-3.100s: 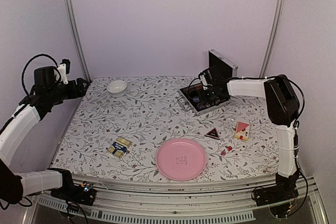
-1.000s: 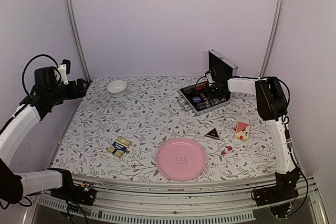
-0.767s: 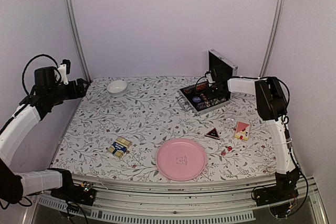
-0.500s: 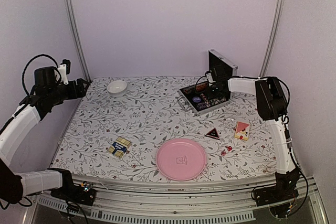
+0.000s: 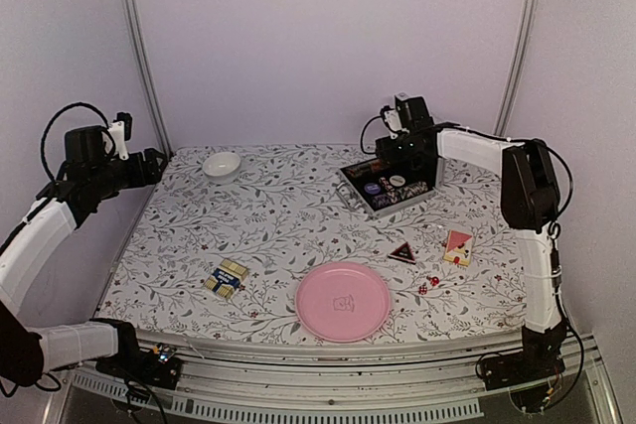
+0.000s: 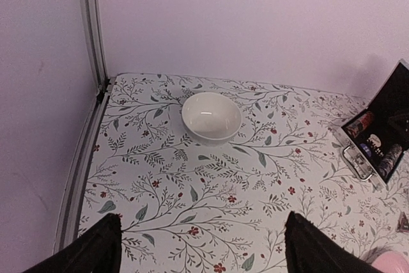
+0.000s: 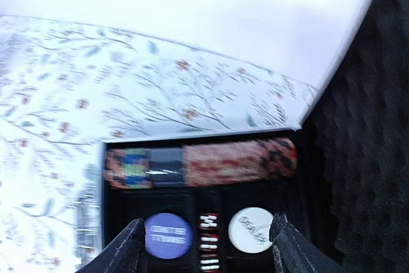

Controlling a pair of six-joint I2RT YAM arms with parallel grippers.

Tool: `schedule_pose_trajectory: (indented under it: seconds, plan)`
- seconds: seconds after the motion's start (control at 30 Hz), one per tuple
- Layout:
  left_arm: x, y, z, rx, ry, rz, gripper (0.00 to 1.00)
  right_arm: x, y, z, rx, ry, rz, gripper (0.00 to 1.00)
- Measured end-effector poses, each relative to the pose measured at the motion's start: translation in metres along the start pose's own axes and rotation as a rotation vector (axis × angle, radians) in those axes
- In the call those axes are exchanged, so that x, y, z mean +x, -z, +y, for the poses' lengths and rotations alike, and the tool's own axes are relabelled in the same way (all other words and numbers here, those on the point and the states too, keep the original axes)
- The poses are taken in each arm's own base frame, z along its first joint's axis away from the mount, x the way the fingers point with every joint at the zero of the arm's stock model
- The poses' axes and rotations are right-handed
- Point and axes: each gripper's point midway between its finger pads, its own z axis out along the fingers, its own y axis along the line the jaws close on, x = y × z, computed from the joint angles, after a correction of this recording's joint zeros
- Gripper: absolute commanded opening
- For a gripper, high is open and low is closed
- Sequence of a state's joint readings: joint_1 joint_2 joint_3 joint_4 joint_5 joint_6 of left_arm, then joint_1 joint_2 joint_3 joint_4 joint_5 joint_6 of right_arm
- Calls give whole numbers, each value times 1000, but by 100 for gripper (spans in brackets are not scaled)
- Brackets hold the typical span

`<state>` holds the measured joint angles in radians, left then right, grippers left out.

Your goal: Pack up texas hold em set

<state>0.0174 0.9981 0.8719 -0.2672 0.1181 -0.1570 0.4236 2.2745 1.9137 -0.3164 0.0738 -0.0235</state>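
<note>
One silver case (image 5: 348, 189) is standing open at the far right.
The left gripper (image 6: 203, 255) is hovering spread and empty near one white bowl (image 5: 222, 164); one blue deck (image 5: 227, 278) and one pink plate (image 5: 343, 302) are lying nearer; the right gripper (image 7: 204, 247) is hanging spread and empty over the case, showing one chip row (image 7: 201, 161), one blue button (image 7: 168, 235) and one white button (image 7: 250, 229); one red deck (image 5: 458, 246) is lying beside red dice (image 5: 428, 284), too small to count.

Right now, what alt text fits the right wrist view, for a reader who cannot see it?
The open right gripper hangs above the open silver case, which holds a row of poker chips, a blue round button and a white dealer button. The lid's black foam rises at right; floral tablecloth beyond.
</note>
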Motion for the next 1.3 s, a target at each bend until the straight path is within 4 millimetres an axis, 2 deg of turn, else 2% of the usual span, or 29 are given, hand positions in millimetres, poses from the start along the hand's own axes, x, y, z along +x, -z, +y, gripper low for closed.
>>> schedule_pose_trajectory:
  seconds: [0.07, 0.13, 0.3, 0.4, 0.63, 0.77, 1.03, 1.13, 1.3]
  plan:
    - [0, 0, 0, 0, 0, 0, 88, -10, 9, 19, -38, 15, -27, 66]
    - [0, 0, 0, 0, 0, 0, 88, -13, 12, 39, -84, 30, -35, 65]
    - [0, 0, 0, 0, 0, 0, 88, -2, 15, 78, -172, 62, -10, 62]
    - [0, 0, 0, 0, 0, 1, 88, 6, 13, 93, -210, 71, 7, 60]
    - [0, 0, 0, 1, 0, 1, 88, 44, -7, 100, -230, 73, 96, 57]
    - [1, 0, 0, 1, 0, 2, 88, 65, -12, 99, -228, 75, 146, 55]
    - [1, 0, 0, 2, 0, 2, 88, 81, -14, 104, -251, 77, 182, 48]
    - [1, 0, 0, 2, 0, 2, 88, 94, -21, 105, -250, 79, 207, 45]
    - [1, 0, 0, 3, 0, 2, 88, 93, -26, 104, -244, 88, 190, 33]
